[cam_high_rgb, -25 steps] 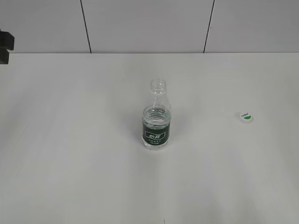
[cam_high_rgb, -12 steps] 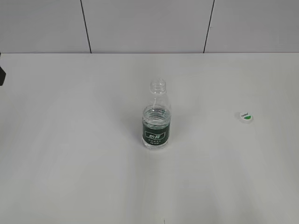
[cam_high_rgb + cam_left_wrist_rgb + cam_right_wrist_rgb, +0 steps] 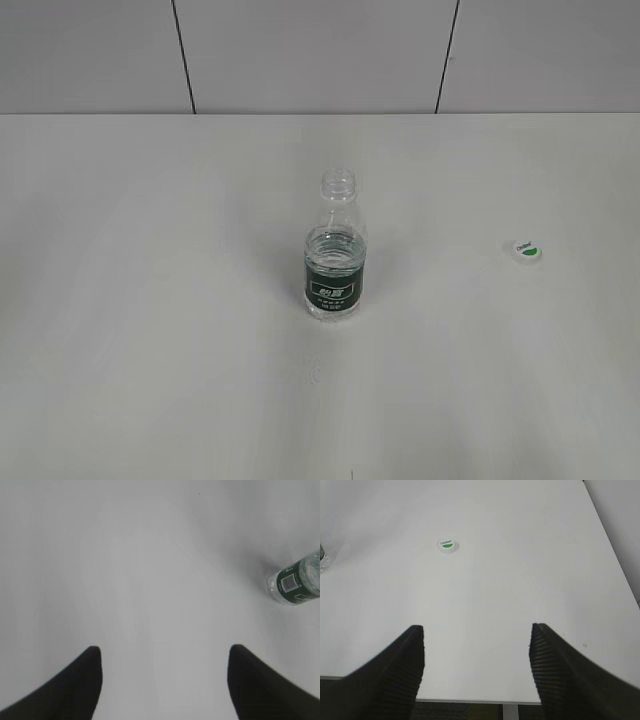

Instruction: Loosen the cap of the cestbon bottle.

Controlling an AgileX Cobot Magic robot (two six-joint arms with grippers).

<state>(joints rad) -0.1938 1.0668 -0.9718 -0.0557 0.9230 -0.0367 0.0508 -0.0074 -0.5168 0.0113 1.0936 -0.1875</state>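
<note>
- Exterior view: the cestbon bottle (image 3: pixel 335 250) is seen upright and uncapped mid-surface (image 3: pixel 150 330); the cap (image 3: pixel 527 250) lies well apart to its right. A grey panelled wall (image 3: pixel 310 55) is seen behind.
- Left wrist view: the left fingers (image 3: pixel 165 680) are held apart above bare surface.
- Right wrist view: the right fingers (image 3: pixel 477 672) are held apart, nothing gripped.

Bottle (image 3: pixel 335 262): upright, mid-table (image 3: pixel 150 300).
Cap (image 3: pixel 527 249): on the table, well right of the bottle, apart from it.
Wall (image 3: pixel 320 55): behind the table.

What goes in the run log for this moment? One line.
cestbon bottle: upright, uncapped | cap: on table, apart | left gripper: open, empty | right gripper: open, empty
</note>
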